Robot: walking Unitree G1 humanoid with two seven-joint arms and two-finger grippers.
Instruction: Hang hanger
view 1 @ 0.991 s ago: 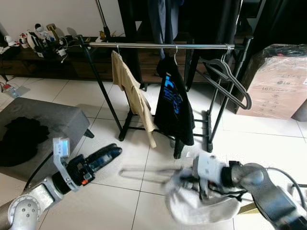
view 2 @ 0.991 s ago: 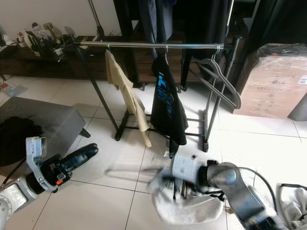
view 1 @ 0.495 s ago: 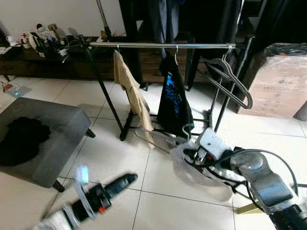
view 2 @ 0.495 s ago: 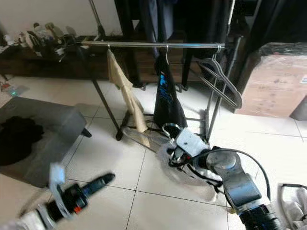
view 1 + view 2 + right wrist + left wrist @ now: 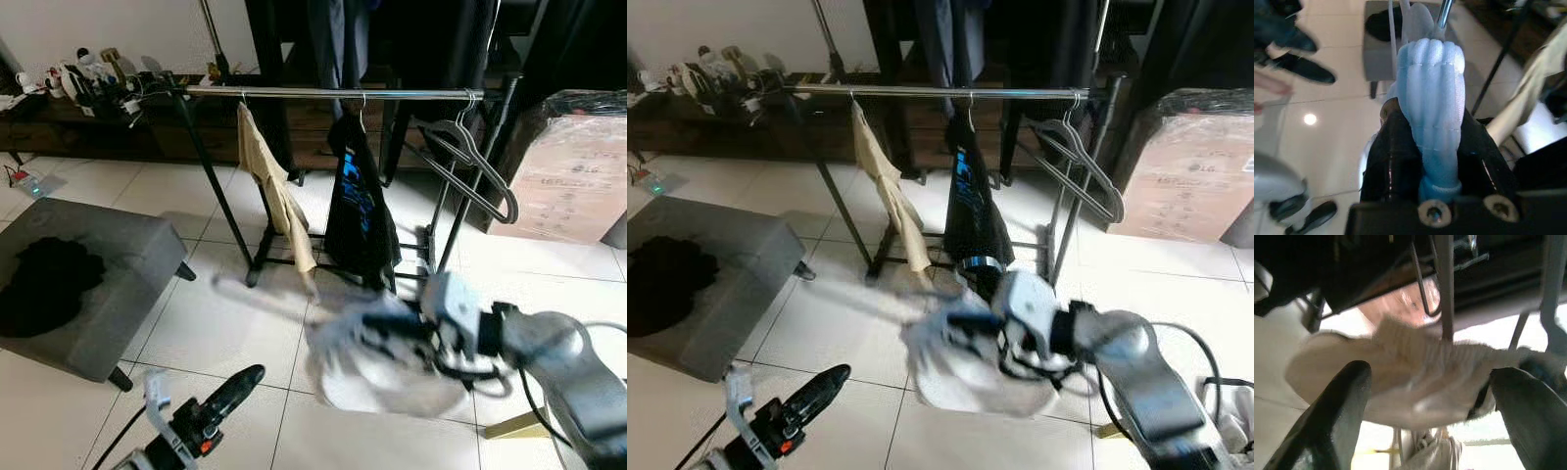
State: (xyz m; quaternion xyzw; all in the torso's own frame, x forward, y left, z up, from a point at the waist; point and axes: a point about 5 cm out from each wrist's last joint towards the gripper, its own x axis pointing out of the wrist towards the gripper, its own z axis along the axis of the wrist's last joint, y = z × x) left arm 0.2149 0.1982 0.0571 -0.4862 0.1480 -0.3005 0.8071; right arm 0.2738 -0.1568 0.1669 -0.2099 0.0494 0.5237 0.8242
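My right gripper (image 5: 991, 328) is shut on a hanger carrying a white garment (image 5: 382, 367), low over the floor in front of the clothes rack; both are motion-blurred. In the right wrist view the black fingers (image 5: 1396, 156) clamp pale ribbed fabric (image 5: 1432, 98) with the hanger's neck (image 5: 1444, 14) rising beyond it. The chrome rail (image 5: 333, 94) holds a beige shirt (image 5: 274, 191), a black shirt (image 5: 361, 211) and empty grey hangers (image 5: 470, 162). My left gripper (image 5: 240, 384) is low at the bottom left, open, with the white garment (image 5: 1415, 382) seen beyond its fingers (image 5: 1337, 416).
A grey ottoman (image 5: 108, 264) with a black cloth (image 5: 44, 284) stands on the left. A wrapped cardboard box (image 5: 573, 166) sits at the right, past the rack's end post. A dark low shelf with clutter (image 5: 88, 83) runs along the back left. White tiled floor lies in front of the rack.
My right gripper swung the hanger and garment up toward the black shirt, then left into blur. The left arm sank lower toward the bottom edge.
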